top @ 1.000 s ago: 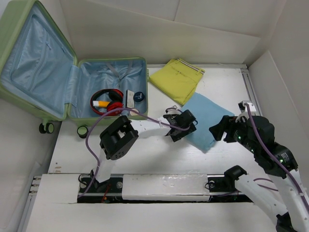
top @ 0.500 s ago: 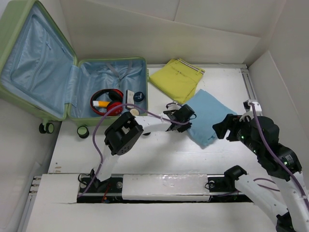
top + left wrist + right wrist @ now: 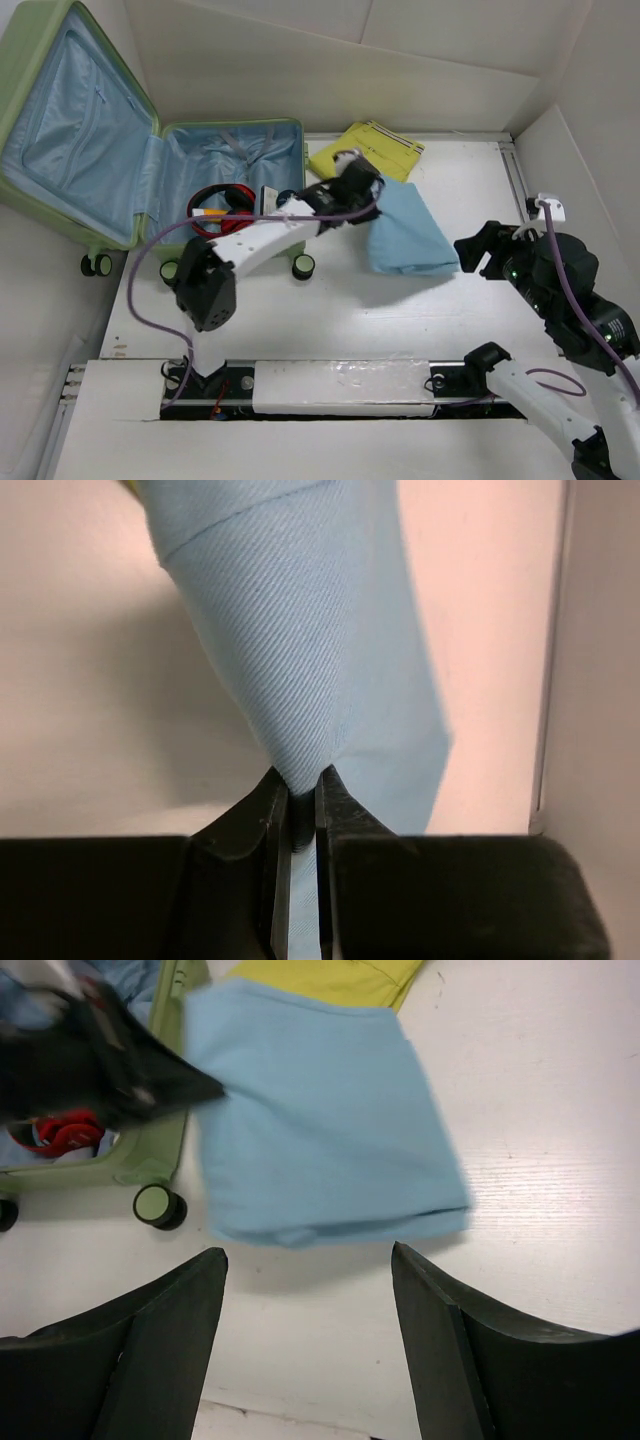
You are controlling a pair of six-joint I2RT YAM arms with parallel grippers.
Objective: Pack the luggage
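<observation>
The luggage (image 3: 40,60) lies open at the left, pale green with light blue lining, lid tilted back. Its lower half (image 3: 297,140) holds red headphones (image 3: 222,196) and small items. My left gripper (image 3: 362,186) is shut on the edge of a folded light blue cloth (image 3: 410,235), lifted off the table beside the luggage's right wall. In the left wrist view the cloth (image 3: 300,630) hangs pinched between the black fingers (image 3: 255,820). My right gripper (image 3: 480,252) stands open just right of the cloth (image 3: 320,1120), holding nothing; in its own view the blue cloth is just ahead of the open fingers.
A folded yellow garment (image 3: 378,150) lies behind the blue cloth, near the back wall. The luggage's caster wheels (image 3: 303,266) stick out toward the front. White walls enclose the table at the back and right.
The left gripper closed on the blue cloth, then lifted and pulled it back and left toward the luggage. The right arm drew back slightly to the right, still open.
</observation>
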